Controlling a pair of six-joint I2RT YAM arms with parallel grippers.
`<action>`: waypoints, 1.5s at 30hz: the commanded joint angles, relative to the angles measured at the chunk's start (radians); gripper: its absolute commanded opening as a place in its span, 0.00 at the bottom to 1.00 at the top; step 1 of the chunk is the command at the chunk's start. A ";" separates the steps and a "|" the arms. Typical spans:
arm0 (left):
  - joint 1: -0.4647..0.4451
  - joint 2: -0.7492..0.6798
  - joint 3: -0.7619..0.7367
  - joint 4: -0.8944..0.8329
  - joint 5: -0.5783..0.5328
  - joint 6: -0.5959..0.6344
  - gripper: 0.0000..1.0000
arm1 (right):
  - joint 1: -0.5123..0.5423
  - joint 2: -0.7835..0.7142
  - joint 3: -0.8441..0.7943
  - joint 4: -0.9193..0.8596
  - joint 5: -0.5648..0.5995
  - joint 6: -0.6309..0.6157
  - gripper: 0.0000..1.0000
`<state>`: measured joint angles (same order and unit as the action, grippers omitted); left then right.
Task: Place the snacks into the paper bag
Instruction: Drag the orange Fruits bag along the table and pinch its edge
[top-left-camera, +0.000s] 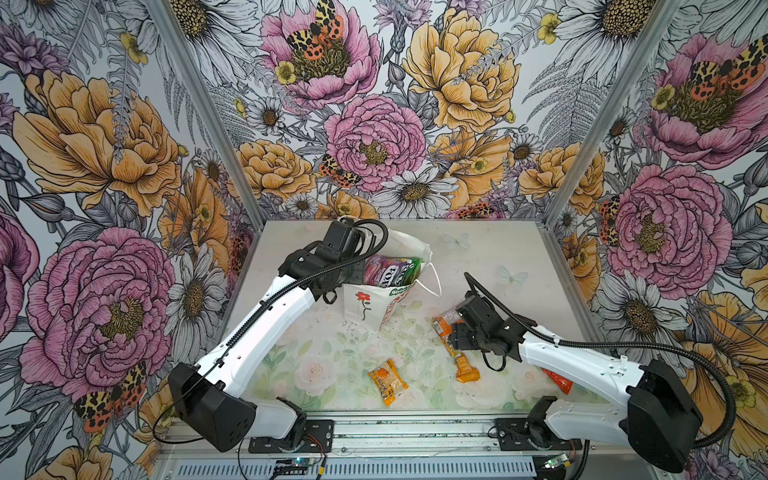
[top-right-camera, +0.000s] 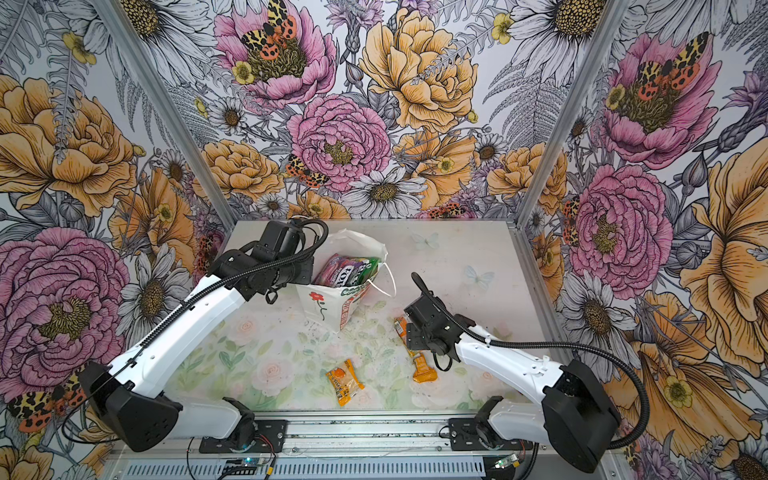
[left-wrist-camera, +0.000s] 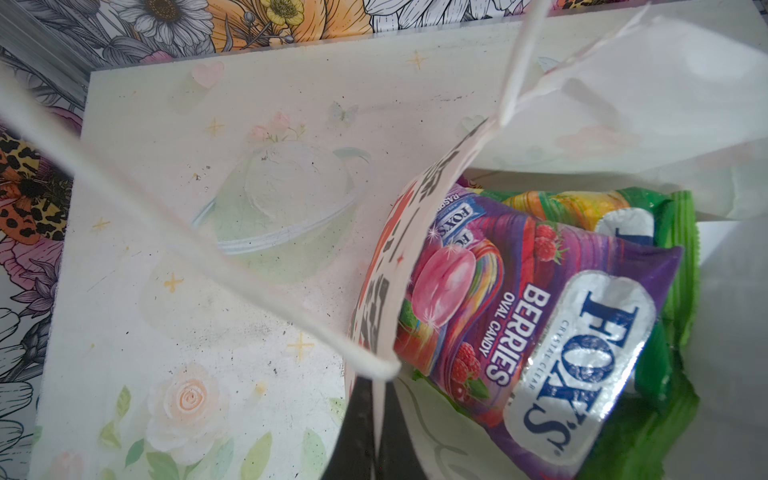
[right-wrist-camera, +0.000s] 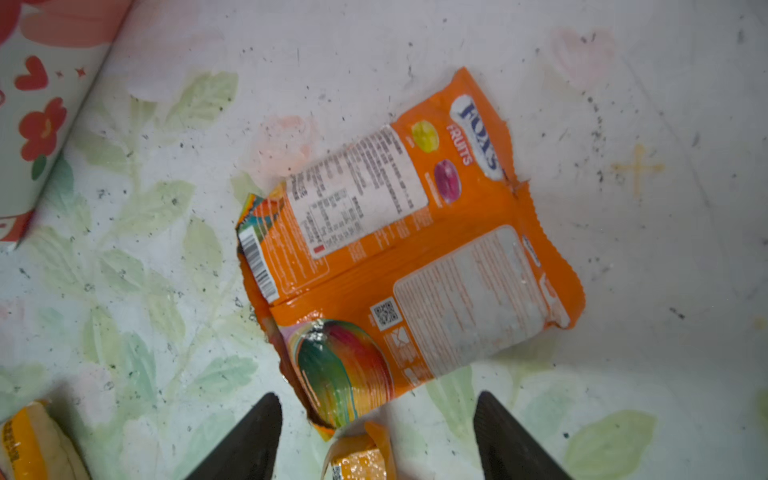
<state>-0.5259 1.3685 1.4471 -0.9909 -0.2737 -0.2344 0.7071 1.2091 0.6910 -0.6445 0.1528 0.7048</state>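
1. Two arms are over the table (top-left-camera: 498, 257), one from each side.
2. The left gripper (left-wrist-camera: 380, 432) is fully closed on the rim of the paper bag (top-left-camera: 363, 309), on the side facing that arm. The left wrist view shows the paper pinched between its dark fingers.
3. In both top views the paper bag stands at the middle-back of the table with its mouth open. A cord handle (top-left-camera: 434, 282) hangs off its right side.
4. Inside the bag, the purple Fox's Berries bag (left-wrist-camera: 540, 332) lies on top of the green bag (left-wrist-camera: 665, 374). Both show through the mouth.
5. The right gripper (right-wrist-camera: 380, 436) has its fingers spread wide and holds nothing. It is over the orange Fox's Fruits packet (right-wrist-camera: 415, 257). I can't tell whether the tips touch the table.
6. That packet lies flat with its printed back up, to the right of the paper bag and apart from it.
7. A second orange pack (top-left-camera: 467, 370) sits at the packet's near end. The two touch.
8. A small orange pack (top-left-camera: 388, 380) lies alone at the front-middle, well apart from the bag.
9. A red sachet (top-left-camera: 559, 380) is partly hidden under the right arm and shows in a top view.
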 joint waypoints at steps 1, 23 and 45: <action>0.010 -0.023 0.005 0.069 -0.042 0.010 0.00 | 0.039 -0.024 -0.034 0.014 -0.075 0.058 0.72; 0.004 -0.017 0.003 0.070 -0.045 0.013 0.00 | -0.049 0.387 0.237 0.257 -0.173 -0.059 0.65; 0.012 -0.014 0.004 0.070 -0.039 0.009 0.00 | -0.461 0.123 0.040 0.219 -0.271 -0.078 0.69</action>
<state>-0.5259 1.3685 1.4471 -0.9909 -0.2737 -0.2344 0.2493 1.2881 0.6888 -0.4618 -0.0540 0.6273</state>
